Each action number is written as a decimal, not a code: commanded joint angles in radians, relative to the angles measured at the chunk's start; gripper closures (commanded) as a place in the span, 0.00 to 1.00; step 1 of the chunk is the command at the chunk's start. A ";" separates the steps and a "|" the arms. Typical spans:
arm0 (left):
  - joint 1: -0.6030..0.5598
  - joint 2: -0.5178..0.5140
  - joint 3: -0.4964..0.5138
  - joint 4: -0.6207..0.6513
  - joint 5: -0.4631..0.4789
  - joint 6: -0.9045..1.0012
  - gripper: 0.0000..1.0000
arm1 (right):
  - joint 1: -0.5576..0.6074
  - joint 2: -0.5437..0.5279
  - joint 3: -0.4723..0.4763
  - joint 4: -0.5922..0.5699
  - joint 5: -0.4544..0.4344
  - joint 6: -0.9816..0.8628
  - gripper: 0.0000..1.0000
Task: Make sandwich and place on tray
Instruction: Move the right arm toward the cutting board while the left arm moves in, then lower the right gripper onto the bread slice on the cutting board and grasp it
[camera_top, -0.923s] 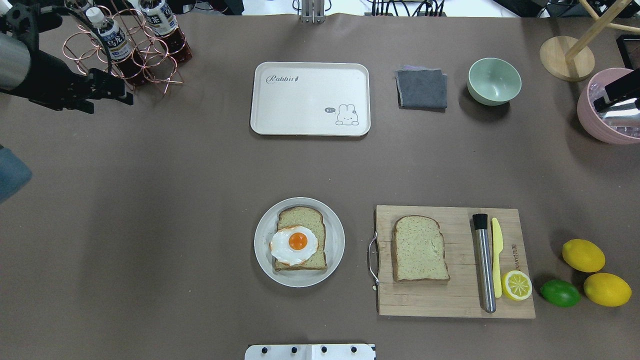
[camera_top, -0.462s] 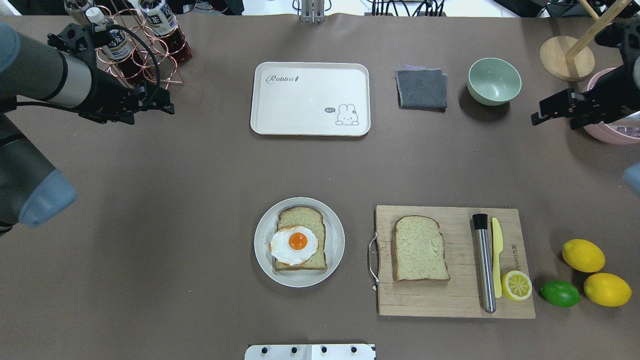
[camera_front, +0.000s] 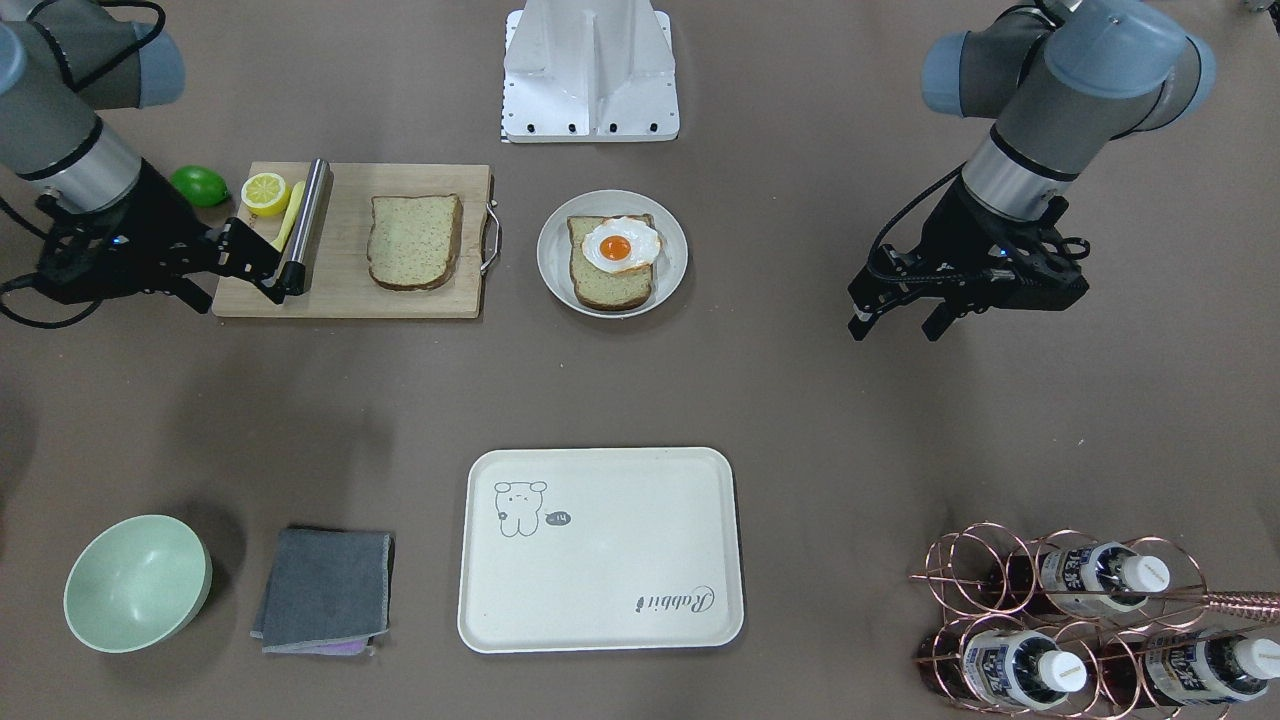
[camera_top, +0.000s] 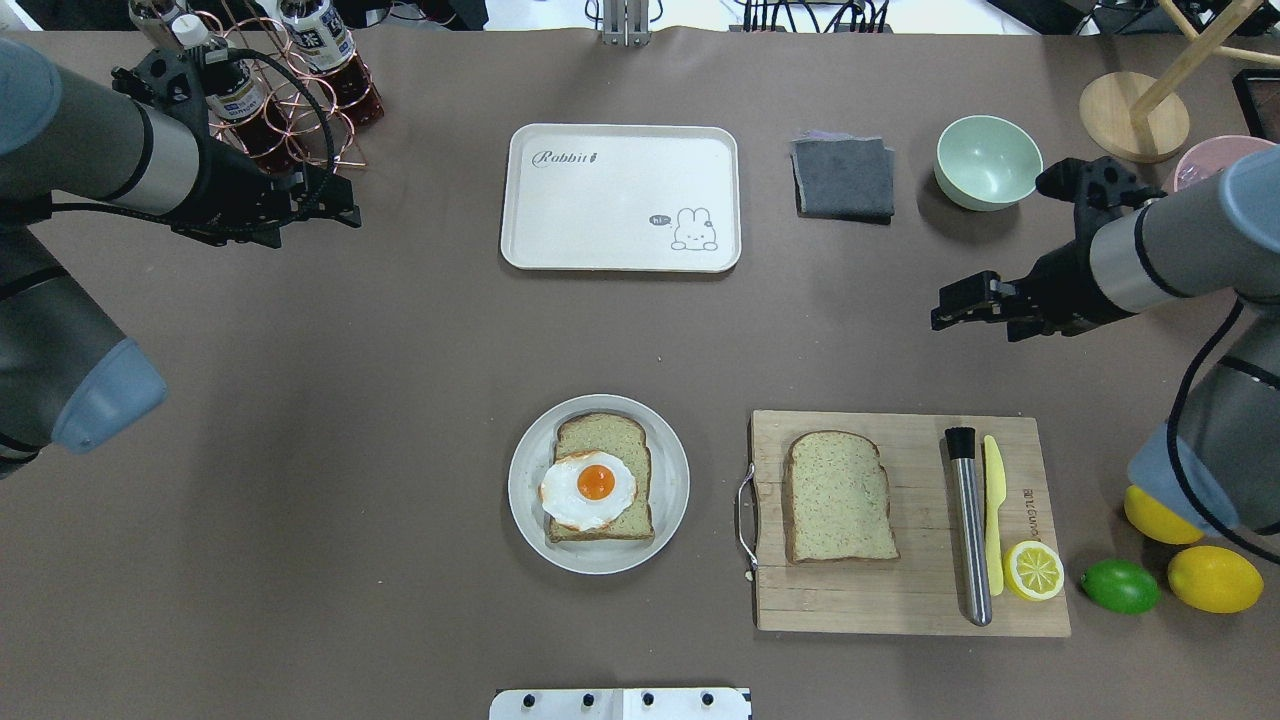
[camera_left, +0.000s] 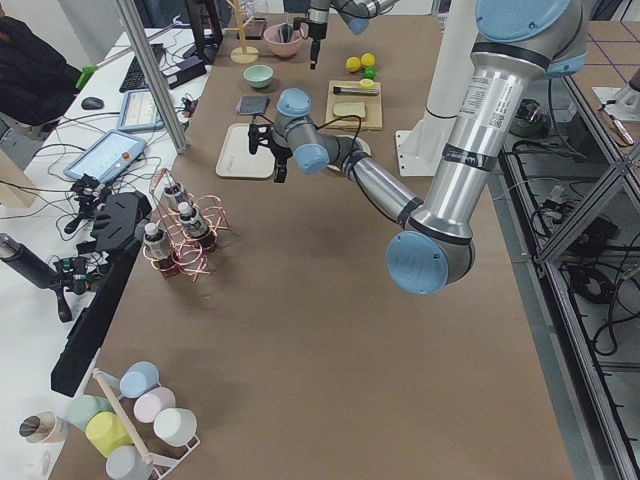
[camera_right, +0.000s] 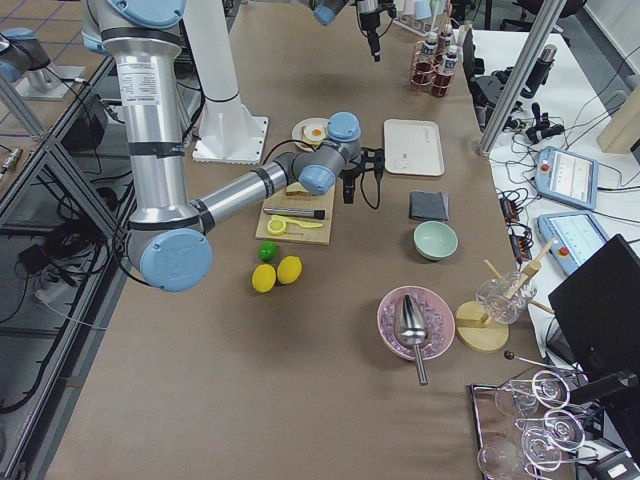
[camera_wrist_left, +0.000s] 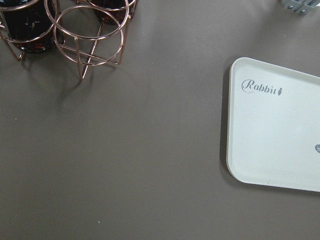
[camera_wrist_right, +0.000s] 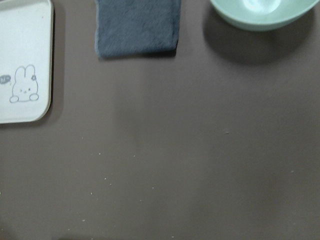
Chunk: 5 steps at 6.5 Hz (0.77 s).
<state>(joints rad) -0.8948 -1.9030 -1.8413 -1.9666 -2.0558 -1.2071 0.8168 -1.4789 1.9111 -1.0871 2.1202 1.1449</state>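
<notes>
A: Grippers first. State of the left gripper (camera_front: 893, 325)?

B: Spread wide, gripping nothing. Hangs above bare brown table just beside the copper wire rack of capped bottles (camera_top: 300, 90), well apart from the large cream rectangular tray (camera_top: 600, 210) with the line-drawn animal and "Rabbit" lettering.

A: And of the right gripper (camera_top: 948, 304)?

B: Likewise parted and empty. Hovers over bare table between the pale green bowl (camera_top: 988, 160) and the far edge of the wooden cutting board (camera_top: 900, 600), touching neither.

A: Whereabouts of the sandwich parts?

B: Split across two spots, both well apart from the tray. First, a speckled tan bread slice (camera_top: 610, 435) with dark brown crust, flat on the round white plate (camera_top: 672, 500), topped by the white fried egg (camera_top: 588, 490) with orange yolk, overhanging the crust on the side away from the board. Then a second slice (camera_top: 838, 495), flat on the board's handle end, next to a steel tube (camera_top: 970, 530), a yellow knife (camera_top: 993, 500) and a lemon half (camera_top: 1034, 570).

A: Beside the tray?

B: Only a folded grey cloth (camera_top: 843, 178), lying between tray and bowl.
</notes>
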 joint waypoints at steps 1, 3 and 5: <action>-0.001 0.001 -0.004 0.000 0.000 0.001 0.03 | -0.129 -0.003 0.002 0.080 -0.084 0.125 0.01; -0.001 0.001 -0.003 0.000 0.002 0.003 0.03 | -0.191 -0.026 0.016 0.082 -0.097 0.127 0.06; -0.001 0.001 -0.003 0.000 0.000 0.003 0.03 | -0.263 -0.064 0.049 0.084 -0.137 0.127 0.13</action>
<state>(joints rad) -0.8958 -1.9022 -1.8439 -1.9672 -2.0552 -1.2043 0.5967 -1.5239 1.9396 -1.0050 2.0070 1.2709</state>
